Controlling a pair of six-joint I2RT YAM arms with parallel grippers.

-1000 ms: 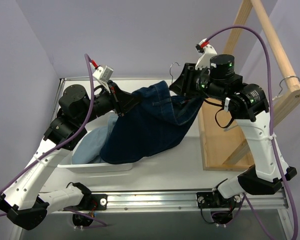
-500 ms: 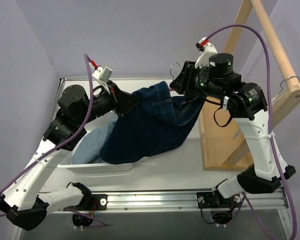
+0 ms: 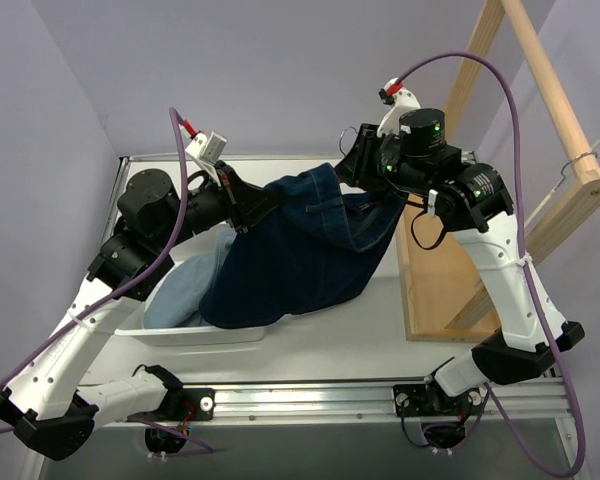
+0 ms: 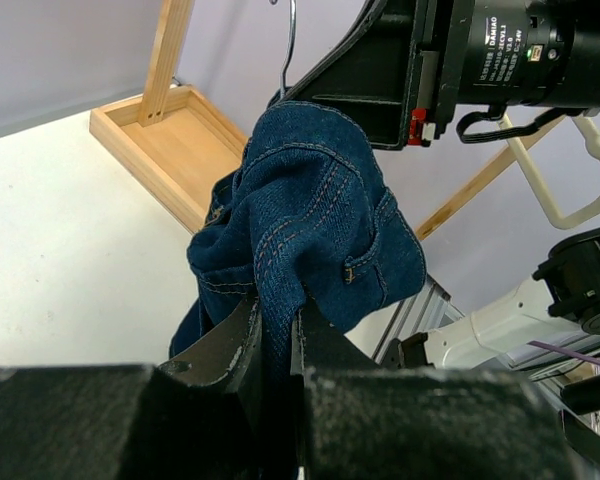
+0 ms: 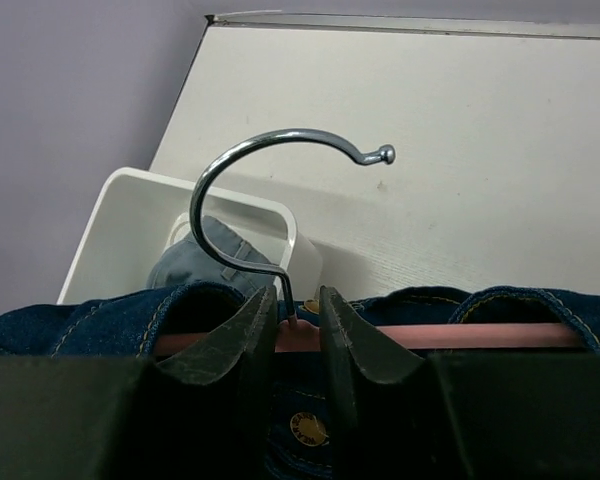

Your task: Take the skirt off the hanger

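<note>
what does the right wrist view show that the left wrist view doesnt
Only right wrist: the pink hanger bar, the full curve of the chrome hook with the right gripper shut on its stem, and a white plastic bin. Only left wrist: the wooden rack base and the left gripper shut on the dark blue denim skirt. Both: that skirt and some hook wire.

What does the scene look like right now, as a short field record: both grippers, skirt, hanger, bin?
left gripper: shut on a fold of the skirt
right gripper: shut on the hanger, at the base of its hook
skirt: dark denim, stretched between the two grippers, lower part draped over the bin
hanger: metal hook, pink bar inside the skirt's waist
bin: white, holds a light blue garment
task status: skirt not yet off the hanger
</note>
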